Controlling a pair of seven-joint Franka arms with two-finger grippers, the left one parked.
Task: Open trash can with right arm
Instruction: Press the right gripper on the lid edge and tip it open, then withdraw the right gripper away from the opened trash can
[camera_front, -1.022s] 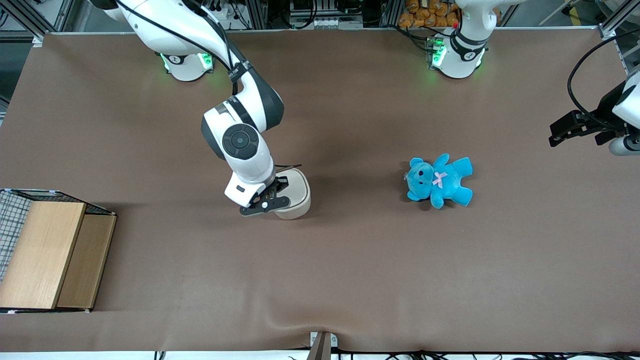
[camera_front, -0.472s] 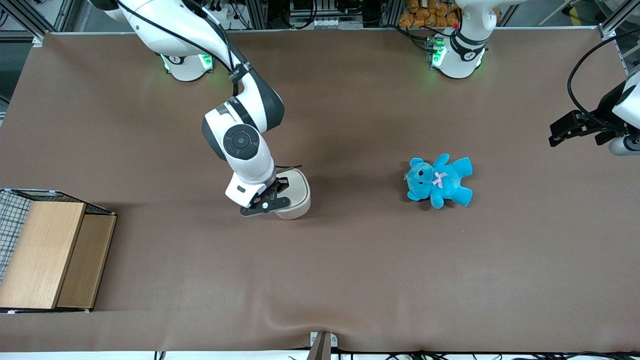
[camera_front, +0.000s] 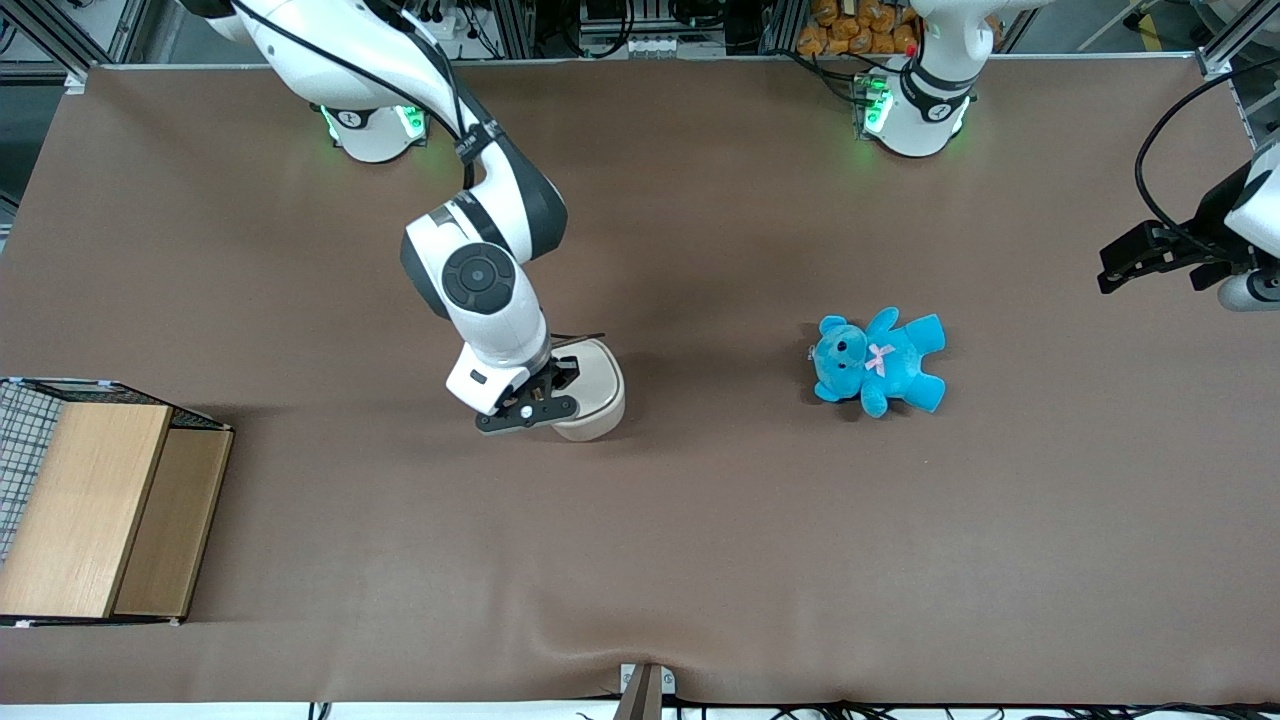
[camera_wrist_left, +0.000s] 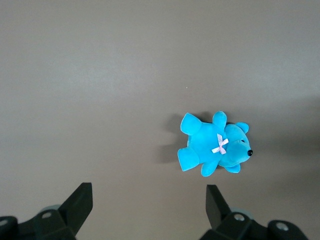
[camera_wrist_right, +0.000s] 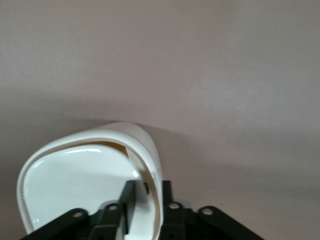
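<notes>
The wooden box (camera_front: 95, 510) sits nearest, at the working arm's end. Mid-table, the gripper (camera_front: 545, 392) opens its 2 fingers at the trash can (camera_front: 597, 395) rim, with the teddy (camera_front: 877, 362) toward the parked arm's end.

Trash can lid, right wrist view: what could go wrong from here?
1. The black two-finger gripper is opening at the thin edge of the smooth lid of the small cream-white plastic trash can; it could slip off.
2. Nothing braces the can on the brown table cover; a pull might tip or drag it.
3. The lid appears only slightly raised, so backing off now likely leaves it unopened.
</notes>
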